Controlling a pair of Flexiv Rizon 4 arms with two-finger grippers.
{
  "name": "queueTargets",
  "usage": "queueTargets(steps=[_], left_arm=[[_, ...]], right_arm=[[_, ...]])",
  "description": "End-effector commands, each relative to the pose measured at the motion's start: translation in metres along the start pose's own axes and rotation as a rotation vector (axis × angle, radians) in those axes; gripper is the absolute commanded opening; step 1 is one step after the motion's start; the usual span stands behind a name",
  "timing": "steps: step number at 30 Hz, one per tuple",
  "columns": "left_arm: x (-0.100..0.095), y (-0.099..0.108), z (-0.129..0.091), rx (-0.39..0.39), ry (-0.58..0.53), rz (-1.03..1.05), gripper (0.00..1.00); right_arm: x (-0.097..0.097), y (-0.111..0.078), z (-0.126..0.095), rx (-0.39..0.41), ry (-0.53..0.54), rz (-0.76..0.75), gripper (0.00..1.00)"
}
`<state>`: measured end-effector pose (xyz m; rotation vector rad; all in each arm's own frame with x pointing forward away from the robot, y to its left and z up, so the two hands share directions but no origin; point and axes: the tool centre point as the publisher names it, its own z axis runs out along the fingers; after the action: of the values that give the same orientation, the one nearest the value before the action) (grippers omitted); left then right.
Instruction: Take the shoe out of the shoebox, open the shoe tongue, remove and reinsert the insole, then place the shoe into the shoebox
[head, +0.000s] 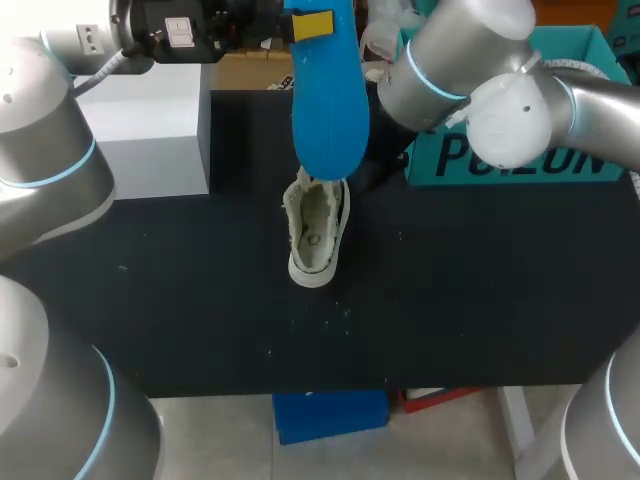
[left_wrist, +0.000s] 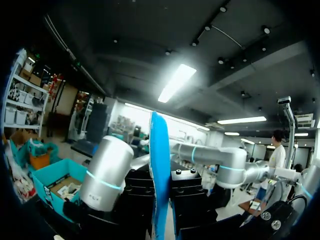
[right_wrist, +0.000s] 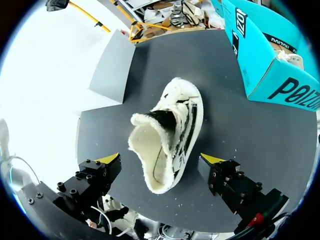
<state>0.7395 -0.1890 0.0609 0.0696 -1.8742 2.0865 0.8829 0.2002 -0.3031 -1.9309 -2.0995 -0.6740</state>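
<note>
White low-top sneaker (head: 318, 235) sits upright mid black tabletop (head: 480, 300), right fingers (right_wrist: 212, 159) spread wide either side without touching, left fingers (head: 313, 22) pinching the blue foam insole (head: 330, 100) above it — risk: insole snags the collar, shoving the unheld shoe.

A black table (head: 180, 300) carries a white shoe (head: 317, 235), a teal shoebox (head: 520, 160) and a white box (head: 150, 130)
</note>
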Motion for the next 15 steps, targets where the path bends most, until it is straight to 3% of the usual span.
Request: queueTargets(steps=[1,15], left_arm=[[0.000,0.001,0.002,0.003,-0.004,0.002,0.00],[0.000,0.001,0.002,0.003,-0.004,0.002,0.00]], right_arm=[[-0.002,-0.001,0.001,-0.002,0.028,-0.001,1.00],[-0.016,0.005,-0.040,-0.020,0.403,0.110,1.00]])
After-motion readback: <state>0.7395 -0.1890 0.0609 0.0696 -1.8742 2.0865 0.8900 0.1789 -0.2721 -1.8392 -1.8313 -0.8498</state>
